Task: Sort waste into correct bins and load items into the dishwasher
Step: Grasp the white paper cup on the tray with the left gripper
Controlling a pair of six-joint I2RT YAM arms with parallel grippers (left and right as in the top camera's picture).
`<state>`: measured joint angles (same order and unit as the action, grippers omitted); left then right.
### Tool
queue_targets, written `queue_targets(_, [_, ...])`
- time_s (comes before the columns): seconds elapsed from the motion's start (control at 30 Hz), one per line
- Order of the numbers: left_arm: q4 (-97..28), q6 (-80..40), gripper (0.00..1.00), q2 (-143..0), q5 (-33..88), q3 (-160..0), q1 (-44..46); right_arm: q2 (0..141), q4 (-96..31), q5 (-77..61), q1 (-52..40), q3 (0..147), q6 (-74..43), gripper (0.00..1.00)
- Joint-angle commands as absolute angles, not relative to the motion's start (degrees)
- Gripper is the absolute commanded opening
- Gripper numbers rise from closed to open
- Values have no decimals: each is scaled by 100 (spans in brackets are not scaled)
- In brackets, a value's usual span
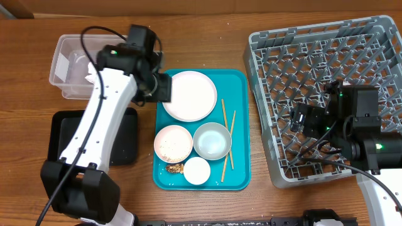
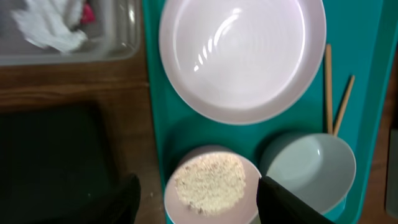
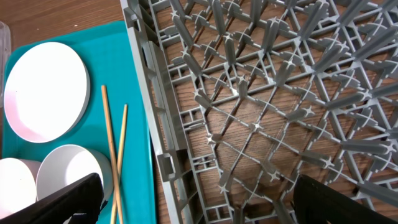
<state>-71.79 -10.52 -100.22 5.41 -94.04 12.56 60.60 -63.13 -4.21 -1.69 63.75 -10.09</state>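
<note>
A brown wood table (image 1: 25, 37) is seen from above. By the far left corner a clear tub (image 1: 59, 63) is set. White tissue (image 2: 50, 28) & a bit of red wrapper (image 2: 87, 12) are seen in it, so that part looks done. Nothing can be made out in the black tray (image 1: 58, 129) by the left edge.

In the mid of the table, on the teal tray (image 1: 242, 88), are left: the plate (image 1: 190, 95), a bowl w/ rice (image 1: 173, 143), a grey bowl (image 1: 212, 140), the cup (image 1: 196, 170), a brown lump (image 1: 174, 167) & 2 chopsticks (image 1: 227, 135). No dishes are seen in the grey rack (image 1: 314, 50) by the right edge. So all the loading & the food waste are judged not yet done.

The left jaws are held wide open by the left edge of the plate, w/ nothing gripped. The right jaws are open too, over the rack floor, nothing held.
</note>
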Motion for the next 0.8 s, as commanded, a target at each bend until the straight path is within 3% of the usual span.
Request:
queue_targets(0.0, [-7494,-1031,63,-10051,624,-9465,1632,6018,-6289,-388,-180,6521,-1009,100])
queue_targets(0.23, [-8405,-1031,61,-10051,714,-9408,2187,6018,-6294,-388,-180,6521,-1009,100])
queue_targets(0.37, [-8635,-1031,56,-10051,801,-9135,2473,6018,-6296,-388,-180,6521,-1009,100])
queue_targets(0.77, [-8090,-1033,56,-10051,1190,-7463,3398,6018,-6337,-388,-180,6521,-1009,100])
